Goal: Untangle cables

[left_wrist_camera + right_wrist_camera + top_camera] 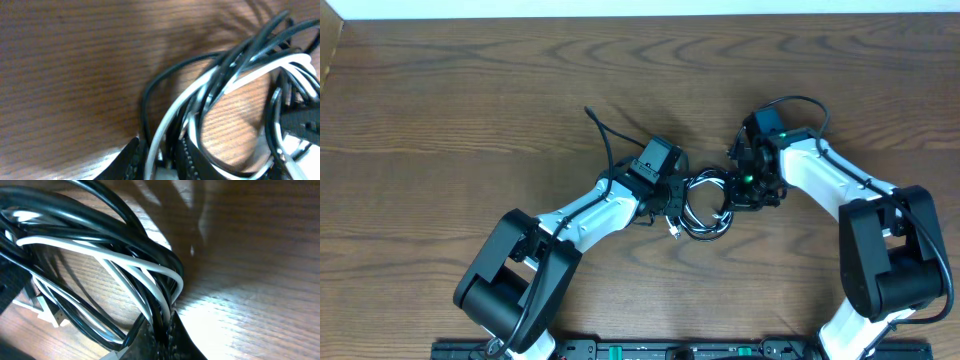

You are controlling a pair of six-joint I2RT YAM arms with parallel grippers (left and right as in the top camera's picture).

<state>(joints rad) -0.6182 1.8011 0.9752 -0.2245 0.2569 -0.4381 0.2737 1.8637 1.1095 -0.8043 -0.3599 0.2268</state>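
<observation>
The cables [705,212], one black and one white, lie in a tangled coil on the wooden table between my two grippers. My left gripper [676,200] is at the coil's left side. In its wrist view the left gripper [160,162] stands narrowly open around a white strand [154,145] and black strands [172,142], with small gaps showing. My right gripper [736,194] is at the coil's right side. The right gripper [162,332] is shut on a bunch of black cable [115,205] and white cable [125,260] loops.
The left arm's thick black lead [605,140] trails toward the table's far side. The right arm's lead [800,103] loops above its wrist. A small pale plug [45,312] lies beside the coil. The table's far edge [640,14] runs along the top.
</observation>
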